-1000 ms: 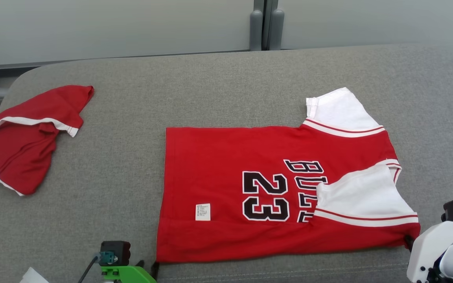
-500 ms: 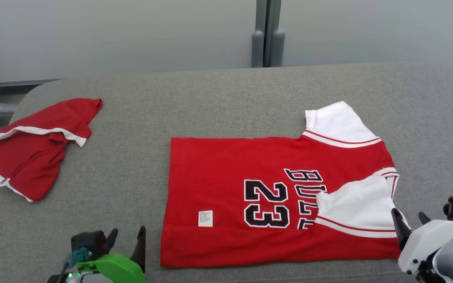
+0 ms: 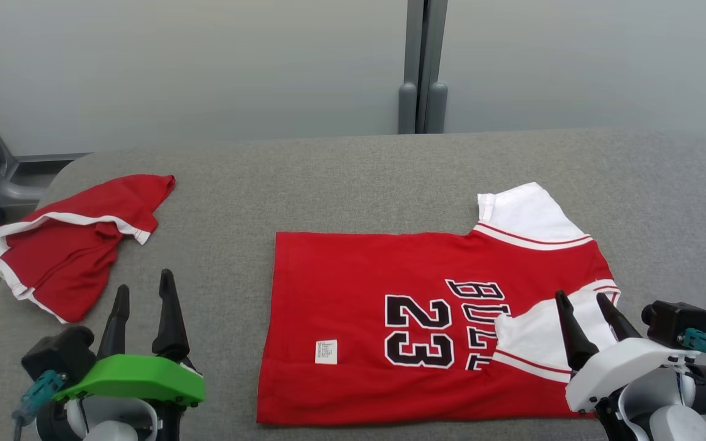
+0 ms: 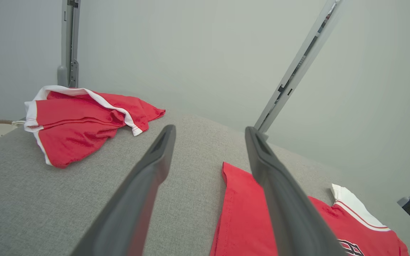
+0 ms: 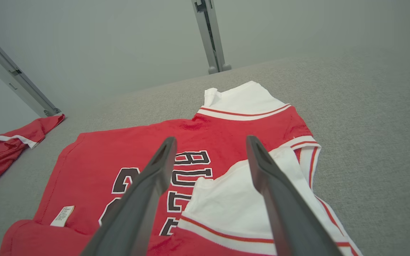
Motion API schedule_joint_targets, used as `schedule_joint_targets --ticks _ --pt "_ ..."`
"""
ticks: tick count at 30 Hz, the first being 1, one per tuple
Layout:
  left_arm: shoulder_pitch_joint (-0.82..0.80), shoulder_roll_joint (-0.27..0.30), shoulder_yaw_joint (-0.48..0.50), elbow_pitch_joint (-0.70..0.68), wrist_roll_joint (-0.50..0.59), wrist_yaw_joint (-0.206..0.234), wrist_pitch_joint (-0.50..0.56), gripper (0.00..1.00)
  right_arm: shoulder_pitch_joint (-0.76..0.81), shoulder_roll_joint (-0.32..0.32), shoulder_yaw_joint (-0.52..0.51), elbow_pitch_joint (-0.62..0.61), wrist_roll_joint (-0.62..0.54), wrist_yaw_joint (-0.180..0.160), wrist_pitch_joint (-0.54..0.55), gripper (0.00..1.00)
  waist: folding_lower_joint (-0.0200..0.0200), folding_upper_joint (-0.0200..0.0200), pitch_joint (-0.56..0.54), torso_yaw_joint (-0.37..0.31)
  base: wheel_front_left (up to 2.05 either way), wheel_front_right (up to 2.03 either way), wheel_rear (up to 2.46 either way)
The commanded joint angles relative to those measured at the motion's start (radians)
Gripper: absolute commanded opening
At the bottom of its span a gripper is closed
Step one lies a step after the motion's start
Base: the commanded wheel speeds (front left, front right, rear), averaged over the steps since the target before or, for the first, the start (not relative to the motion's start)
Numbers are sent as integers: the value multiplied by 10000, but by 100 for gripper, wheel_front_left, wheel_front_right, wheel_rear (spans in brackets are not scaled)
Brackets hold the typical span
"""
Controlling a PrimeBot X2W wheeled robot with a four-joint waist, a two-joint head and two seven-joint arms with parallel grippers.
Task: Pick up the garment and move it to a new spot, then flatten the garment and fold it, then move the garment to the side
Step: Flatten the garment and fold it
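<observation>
Showing 23 whole on jersey [image 3: 341, 288]: head | right claw [image 5: 208, 140] overlaps it: wrist

The red jersey [image 3: 341, 288], lettered "BULLS 23" in black, lies flat by the table's [image 3: 353, 177] front edge, right of centre, its hem toward the left edge. Its near white sleeve [image 3: 527, 334] is folded over the chest, and a small white label [image 3: 326, 351] shows.

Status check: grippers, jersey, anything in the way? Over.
Left gripper open, empty, beside jersey. Right gripper open, empty, above its near sleeve. Jersey flat on grey surface, sleeve folded over lettering. Other red garment far left, not in the way.
</observation>
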Motion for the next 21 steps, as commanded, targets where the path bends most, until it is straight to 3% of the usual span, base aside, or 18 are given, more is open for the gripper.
schedule_joint_targets --ticks 1,5,11,21 --pt "273 -176 397 -123 -39 -175 2 100 -133 26 49 77 26 0 -196 100 0 0 -115 51 0 0 0" --pt "762 -553 1031 -185 361 -856 2 100 -284 171 384 388 -12 0 -658 100 0 0 -221 46 0 0 0" --pt "1134 -340 722 163 1159 -1529 0 100 -243 230 879 692 -230 0 -1241 100 0 0 -357 -8 0 0 0" --pt "1724 86 88 487 1688 -1828 120 100 116 284 1226 1245 -532 0 -1973 100 0 0 -632 -182 0 0 0"
